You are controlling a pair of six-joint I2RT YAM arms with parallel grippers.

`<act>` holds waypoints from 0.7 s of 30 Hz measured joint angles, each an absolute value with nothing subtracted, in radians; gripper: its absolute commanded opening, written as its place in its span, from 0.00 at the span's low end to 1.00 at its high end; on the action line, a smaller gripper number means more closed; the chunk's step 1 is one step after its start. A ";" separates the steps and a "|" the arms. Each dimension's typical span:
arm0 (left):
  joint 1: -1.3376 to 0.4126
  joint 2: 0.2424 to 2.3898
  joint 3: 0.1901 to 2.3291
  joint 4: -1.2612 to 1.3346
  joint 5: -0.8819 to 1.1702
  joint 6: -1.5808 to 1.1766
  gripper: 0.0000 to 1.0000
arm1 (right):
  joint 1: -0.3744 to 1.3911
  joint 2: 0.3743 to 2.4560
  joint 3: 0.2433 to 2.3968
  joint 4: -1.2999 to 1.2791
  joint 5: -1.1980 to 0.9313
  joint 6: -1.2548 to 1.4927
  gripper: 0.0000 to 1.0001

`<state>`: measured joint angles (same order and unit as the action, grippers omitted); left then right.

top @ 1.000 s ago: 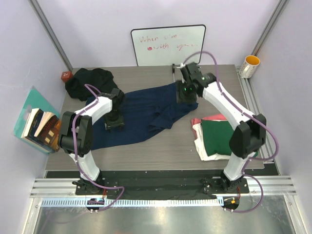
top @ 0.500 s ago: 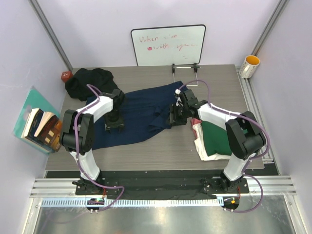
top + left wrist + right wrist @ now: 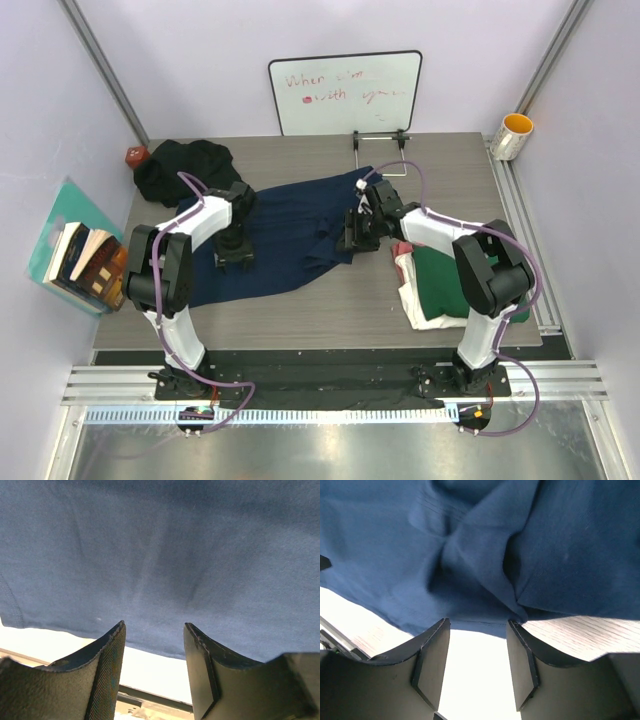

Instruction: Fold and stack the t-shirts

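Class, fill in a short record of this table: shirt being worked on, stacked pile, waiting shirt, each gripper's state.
Shirt in work: navy blue cotton t-shirt, spread out, centre
Pile: folded dark green t-shirt atop cream-white t-shirt, right side
Waiting: crumpled black t-shirt, far-left corner
Left gripper: open, over navy shirt
Right gripper: open, at navy shirt's edge

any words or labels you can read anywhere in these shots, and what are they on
"When": start of the top line of red handwriting on the white rectangular whiteboard; the rest of that line is too blurred to read.
"with": probably, in the board's second line; the words after it are unreadable.
Stack of books with brown and pale covers: any print is too small to read.
Both wrist views: no text.
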<state>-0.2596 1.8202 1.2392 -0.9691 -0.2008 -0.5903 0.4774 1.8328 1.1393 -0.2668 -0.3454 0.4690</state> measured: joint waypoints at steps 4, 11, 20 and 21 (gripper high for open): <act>-0.260 1.820 1.240 -0.970 -0.201 -0.590 0.51 | 0.464 1.791 1.158 -0.287 -0.331 0.453 0.54; -0.260 1.824 1.255 -0.971 -0.200 -0.590 0.51 | 0.432 1.740 1.170 -0.322 -0.315 0.440 0.54; -0.260 1.836 1.277 -0.973 -0.200 -0.585 0.50 | 0.422 1.778 1.175 -0.340 -0.313 0.431 0.55; -0.260 1.836 1.277 -0.973 -0.200 -0.585 0.51 | 0.422 1.789 1.175 -0.342 -0.313 0.430 0.55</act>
